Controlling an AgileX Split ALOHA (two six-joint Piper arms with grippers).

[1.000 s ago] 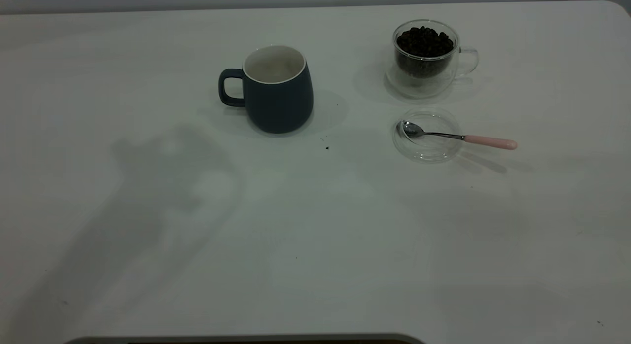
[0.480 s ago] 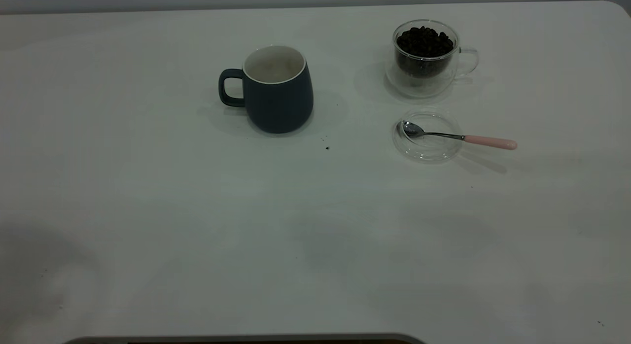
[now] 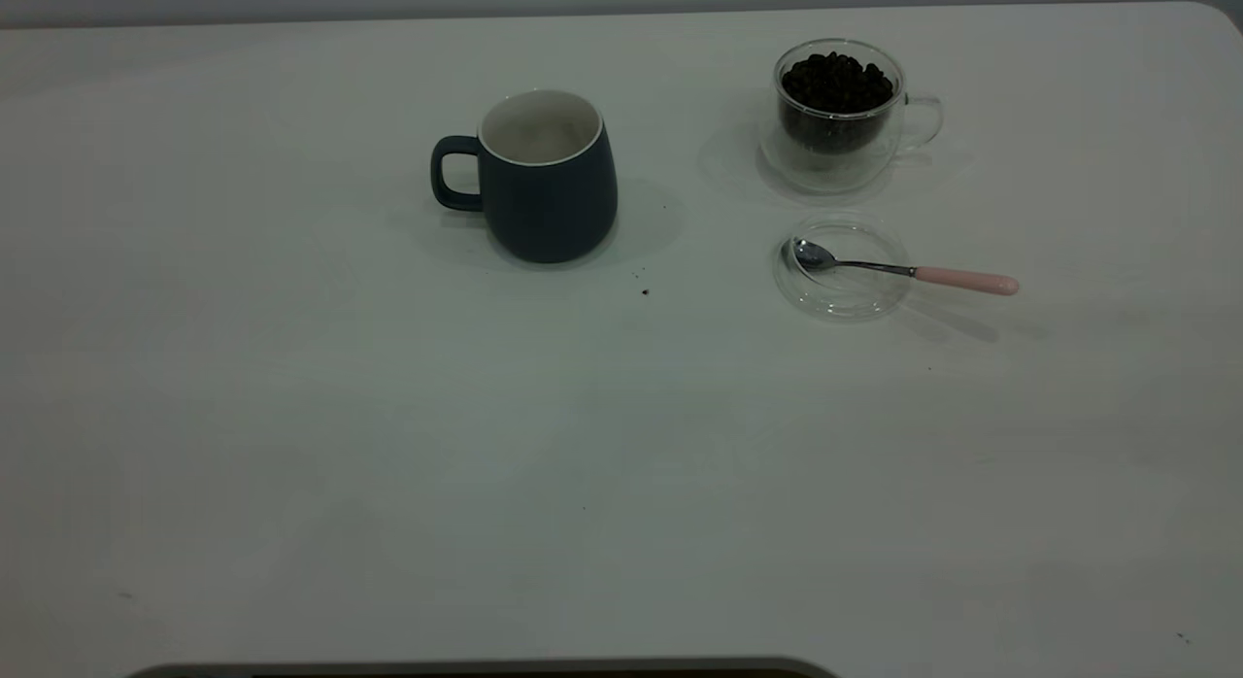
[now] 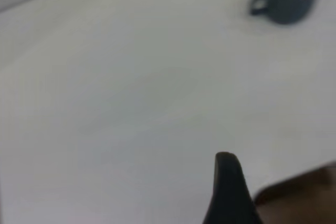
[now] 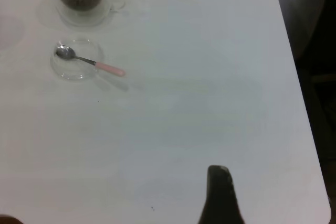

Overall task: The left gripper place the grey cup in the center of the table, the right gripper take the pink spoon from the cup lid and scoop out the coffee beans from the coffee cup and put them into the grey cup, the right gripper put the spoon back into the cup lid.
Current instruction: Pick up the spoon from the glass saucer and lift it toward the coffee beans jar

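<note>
Mug [image 3: 547,178] stands mid-surface [image 3: 388,464], so scooping comes next: the right tool [image 5: 220,195] must reach the spoon [image 3: 903,269] lying across the lid [image 3: 843,299]. Whether either tool is open, I cannot tell.

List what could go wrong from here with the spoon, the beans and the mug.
1. The pink spoon rests in the glass lid with its handle sticking out over the rim; a clumsy grab may tip or drag the lid.
2. The coffee beans are heaped nearly to the rim of the glass cup, so scooping may spill some onto the table.
3. Beans could also drop on the way across to the grey mug.
</note>
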